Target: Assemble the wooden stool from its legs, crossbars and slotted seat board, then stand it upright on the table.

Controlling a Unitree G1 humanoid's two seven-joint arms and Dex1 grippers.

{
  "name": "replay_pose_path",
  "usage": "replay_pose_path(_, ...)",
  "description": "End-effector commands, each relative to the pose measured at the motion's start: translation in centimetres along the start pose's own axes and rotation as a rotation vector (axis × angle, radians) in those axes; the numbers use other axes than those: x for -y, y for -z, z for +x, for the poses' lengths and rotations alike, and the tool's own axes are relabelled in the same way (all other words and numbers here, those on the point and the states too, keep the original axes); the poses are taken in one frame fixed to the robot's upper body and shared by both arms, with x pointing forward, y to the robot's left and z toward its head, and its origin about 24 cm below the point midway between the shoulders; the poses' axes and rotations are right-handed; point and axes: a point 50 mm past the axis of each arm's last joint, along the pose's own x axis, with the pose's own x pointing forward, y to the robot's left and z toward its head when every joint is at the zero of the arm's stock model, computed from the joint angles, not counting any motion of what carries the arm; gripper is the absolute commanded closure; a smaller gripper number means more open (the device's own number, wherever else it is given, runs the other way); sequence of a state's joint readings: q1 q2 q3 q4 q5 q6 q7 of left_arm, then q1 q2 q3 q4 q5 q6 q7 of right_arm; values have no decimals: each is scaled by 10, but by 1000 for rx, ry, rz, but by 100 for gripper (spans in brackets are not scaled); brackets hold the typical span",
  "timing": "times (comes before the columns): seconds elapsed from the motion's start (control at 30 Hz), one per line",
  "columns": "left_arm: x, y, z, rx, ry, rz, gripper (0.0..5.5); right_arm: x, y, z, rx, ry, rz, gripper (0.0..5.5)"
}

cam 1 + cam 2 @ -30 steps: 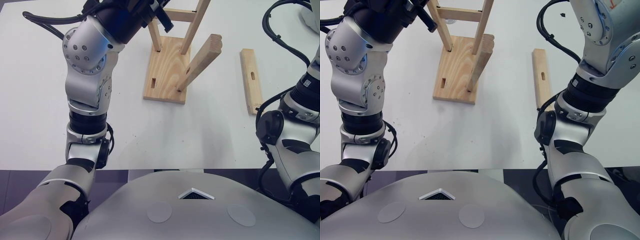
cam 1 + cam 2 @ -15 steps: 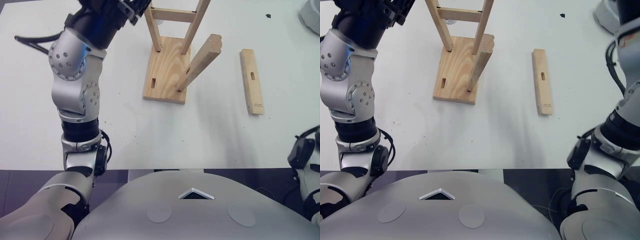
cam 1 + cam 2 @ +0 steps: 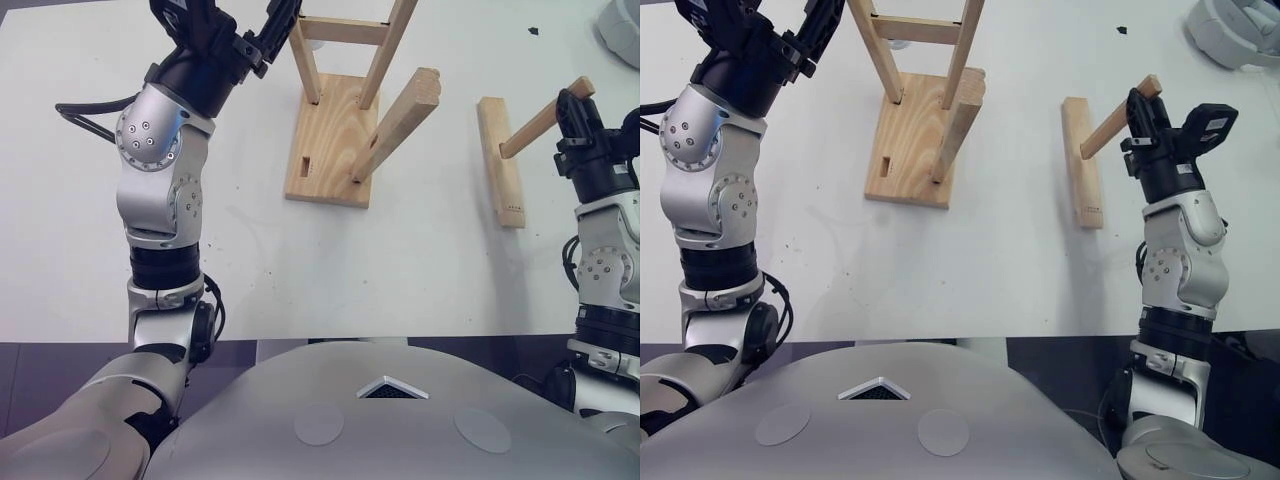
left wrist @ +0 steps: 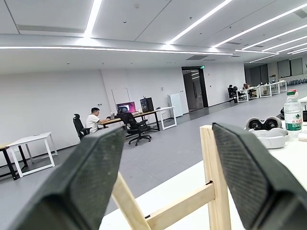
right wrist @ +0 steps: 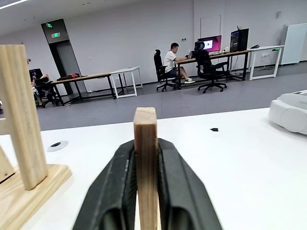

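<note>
Clamps a crossbar [image 5: 145,125] in the right gripper [image 5: 146,155]; holds the left gripper [image 4: 168,139] wide open, seemingly just beside an upright leg [image 4: 214,182].

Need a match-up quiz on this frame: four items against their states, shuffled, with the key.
Items:
1. left gripper
2. right gripper
3. loose leg
4. seat board

States:
A. flat on the table, legs set in it
B. shut on a crossbar
C. lying flat on the table, apart from the board
D. open, near the legs set in the board

Pairs: 1-D, 2-B, 3-C, 4-A
</note>
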State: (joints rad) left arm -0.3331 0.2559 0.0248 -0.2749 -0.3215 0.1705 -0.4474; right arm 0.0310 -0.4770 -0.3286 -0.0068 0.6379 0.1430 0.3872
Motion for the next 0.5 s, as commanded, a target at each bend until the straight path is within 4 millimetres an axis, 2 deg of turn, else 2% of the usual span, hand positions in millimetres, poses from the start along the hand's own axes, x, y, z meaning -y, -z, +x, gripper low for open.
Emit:
replay_pose_path(0.03,2,-1,5,1,9,-5,220,0,3,7,22,9,-17,508)
replay_pose_path(0.27,3,-2,9,2,37,-7,220,-4,14,12,48,42,2,508)
replay_pose_path(0.5,3,-3,13,6,59,-3,220,-2,28,8,23,73,-22,508)
